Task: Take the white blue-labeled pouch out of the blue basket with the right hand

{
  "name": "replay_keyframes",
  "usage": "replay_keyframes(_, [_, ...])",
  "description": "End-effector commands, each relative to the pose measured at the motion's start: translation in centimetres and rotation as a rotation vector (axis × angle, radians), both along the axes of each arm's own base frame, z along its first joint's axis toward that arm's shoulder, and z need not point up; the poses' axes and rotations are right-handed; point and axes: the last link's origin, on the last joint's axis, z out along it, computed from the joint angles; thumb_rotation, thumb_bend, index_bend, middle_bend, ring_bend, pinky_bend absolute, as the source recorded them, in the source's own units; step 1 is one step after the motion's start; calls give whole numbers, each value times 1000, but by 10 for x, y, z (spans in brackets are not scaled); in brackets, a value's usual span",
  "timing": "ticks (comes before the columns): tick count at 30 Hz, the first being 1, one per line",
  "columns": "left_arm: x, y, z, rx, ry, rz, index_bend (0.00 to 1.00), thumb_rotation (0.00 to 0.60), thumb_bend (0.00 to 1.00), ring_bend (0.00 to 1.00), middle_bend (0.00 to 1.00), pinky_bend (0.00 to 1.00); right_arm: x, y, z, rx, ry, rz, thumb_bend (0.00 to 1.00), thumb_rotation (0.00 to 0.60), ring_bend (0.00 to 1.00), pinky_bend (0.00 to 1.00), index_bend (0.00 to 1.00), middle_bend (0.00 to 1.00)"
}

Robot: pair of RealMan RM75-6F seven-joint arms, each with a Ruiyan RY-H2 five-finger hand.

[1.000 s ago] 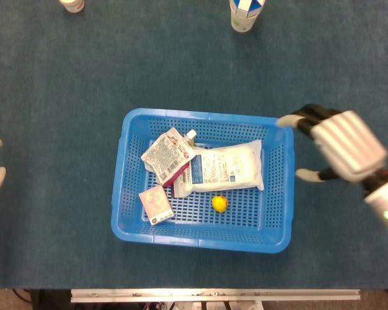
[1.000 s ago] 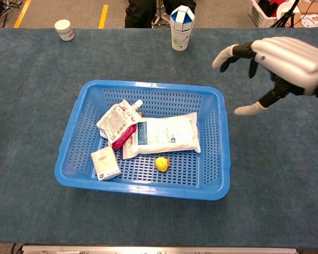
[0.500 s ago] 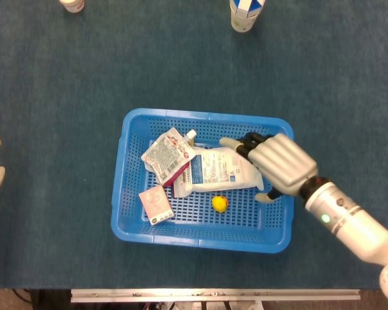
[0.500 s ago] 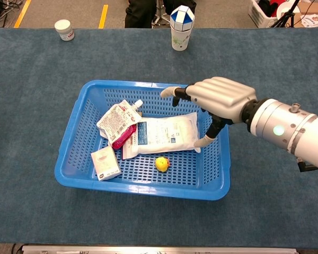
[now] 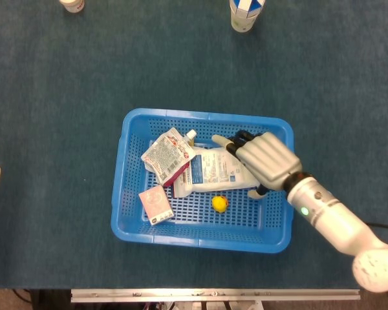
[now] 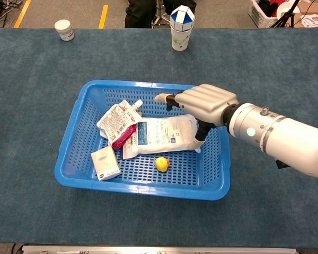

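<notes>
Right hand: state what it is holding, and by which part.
Nothing yet: the right hand is spread over the white pouch's right end, not closed on it.

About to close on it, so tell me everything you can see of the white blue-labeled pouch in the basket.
The white blue-labeled pouch is a soft, slightly puffy plastic packet lying flat on the floor of the blue basket, long side across it. Its blue-printed label sits toward the left end; the print is too small to read. The left end lies against or under the red-and-white spouted pouch. A small yellow ball lies just in front, apart from it. The right hand covers its right end, fingers spread, thumb down by the right edge; a grip cannot be confirmed.
</notes>
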Motion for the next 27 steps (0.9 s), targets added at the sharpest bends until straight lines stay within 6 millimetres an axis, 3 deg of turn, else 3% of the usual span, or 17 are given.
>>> replay_keyframes(1, [0,1,1,2,0,1,398,600,270,306,428,315,6,-5,-10,3,18,0,0,600,159,393,64,230])
replay_keyframes(12, [0,-1,2,4,0,7,398,600,270,306,428,315,22,-15,-31,55,55,-32,0,600,159,393,58,230])
replay_keyframes(27, [-3,-3,3,7,5,27,398,600,270,306,428,314,38,-8,-58,133,77,10,0,600,160,396,48,230])
